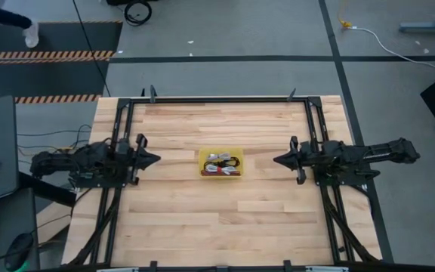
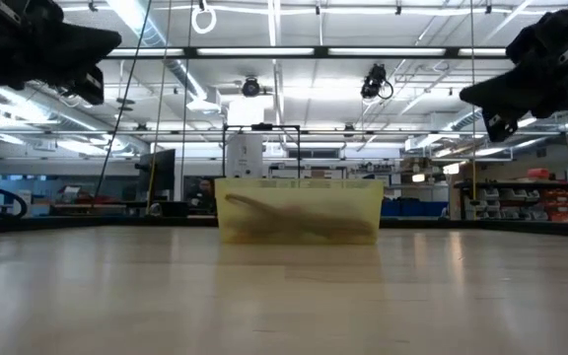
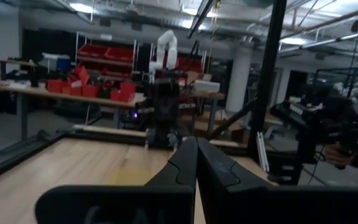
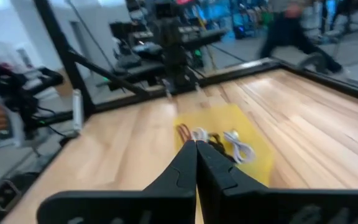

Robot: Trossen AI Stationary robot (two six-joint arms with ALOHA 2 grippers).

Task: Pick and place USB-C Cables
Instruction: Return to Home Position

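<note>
A small yellow tray (image 1: pixel 202 172) sits at the table's middle with several coiled cable bundles (image 1: pixel 221 163) lying in it, among them a white one (image 4: pixel 238 145) and dark ones. In the low view the tray (image 2: pixel 363 202) is a translucent yellow box resting on the tabletop. My left gripper (image 1: pixel 157 159) hovers left of the tray, shut and pointing at it. My right gripper (image 1: pixel 276 160) hovers right of the tray, shut as well, its fingertips (image 4: pixel 196 144) meeting in the right wrist view. Neither holds anything. The tray is partly visible in the left wrist view.
A black metal frame (image 1: pixel 225 99) runs along the table's far edge and down both sides. Bare wood (image 1: pixel 225 227) lies between the tray and the near edge. A person (image 4: pixel 291 28) moves on the floor beyond the table. A white cord with a yellow end (image 1: pixel 368 32) lies on the floor.
</note>
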